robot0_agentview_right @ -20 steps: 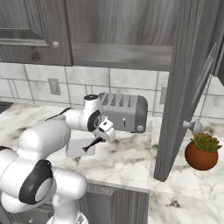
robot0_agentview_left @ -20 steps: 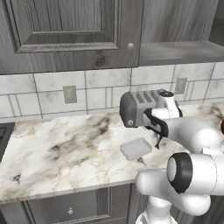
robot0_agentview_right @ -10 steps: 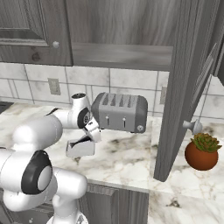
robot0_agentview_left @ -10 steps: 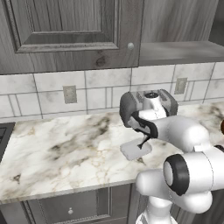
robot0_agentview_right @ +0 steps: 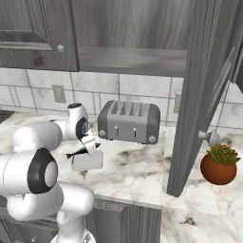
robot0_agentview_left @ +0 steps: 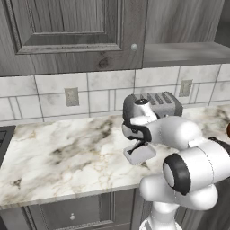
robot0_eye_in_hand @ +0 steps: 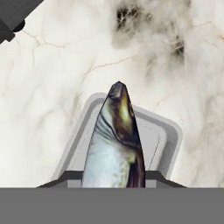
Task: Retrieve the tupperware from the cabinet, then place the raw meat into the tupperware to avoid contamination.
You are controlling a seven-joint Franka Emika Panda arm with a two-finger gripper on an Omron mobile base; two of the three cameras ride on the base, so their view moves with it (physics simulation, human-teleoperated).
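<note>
The tupperware (robot0_agentview_left: 141, 155), a small whitish shallow box, sits on the marble counter in front of the toaster. My gripper (robot0_agentview_left: 134, 144) hovers just above it, shut on the raw meat (robot0_eye_in_hand: 116, 140), a dark-backed, pale-bellied fish. In the hand view the fish points up the picture over the tupperware (robot0_eye_in_hand: 173, 131), clamped between my fingertips (robot0_eye_in_hand: 70, 176). From the right, the raw meat (robot0_agentview_right: 80, 152) sticks out of the gripper (robot0_agentview_right: 88, 147) above the tupperware (robot0_agentview_right: 87, 162). The grey cabinet (robot0_agentview_left: 67, 31) hangs overhead, and its right door (robot0_agentview_right: 199, 95) stands open.
A grey four-slot toaster (robot0_agentview_right: 129, 121) stands against the tiled wall just behind the box. A potted succulent (robot0_agentview_right: 219, 163) sits on the counter at the right, beyond the open door. A wall outlet (robot0_agentview_left: 71, 96) is on the backsplash.
The arm has swung left from beside the toaster, carrying the fish over the tupperware. The box has stayed where it was.
</note>
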